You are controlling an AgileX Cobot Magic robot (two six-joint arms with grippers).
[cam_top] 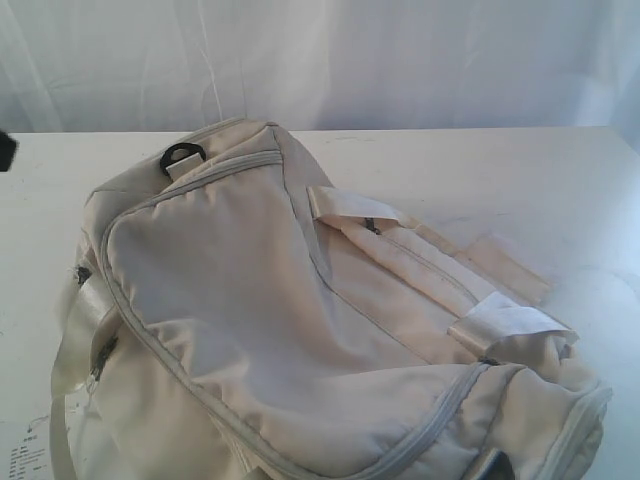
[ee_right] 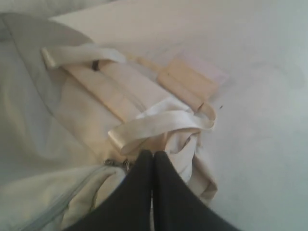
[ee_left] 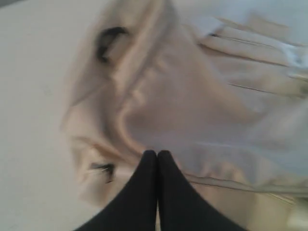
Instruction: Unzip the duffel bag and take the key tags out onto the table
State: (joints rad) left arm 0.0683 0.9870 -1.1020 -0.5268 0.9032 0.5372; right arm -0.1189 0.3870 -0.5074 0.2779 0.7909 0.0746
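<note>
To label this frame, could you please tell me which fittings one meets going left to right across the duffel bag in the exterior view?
On the duffel bag: black D-ring → upper webbing strap → lower webbing strap.

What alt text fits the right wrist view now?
The shut black right gripper hovers over a large cream fabric duffel bag, near its pale webbing strap and closed grey zipper. White flat table lies beyond.

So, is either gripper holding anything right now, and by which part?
Nothing is held. The left gripper and the right gripper are both shut with fingertips pressed together and nothing between them, poised over the duffel bag.
</note>
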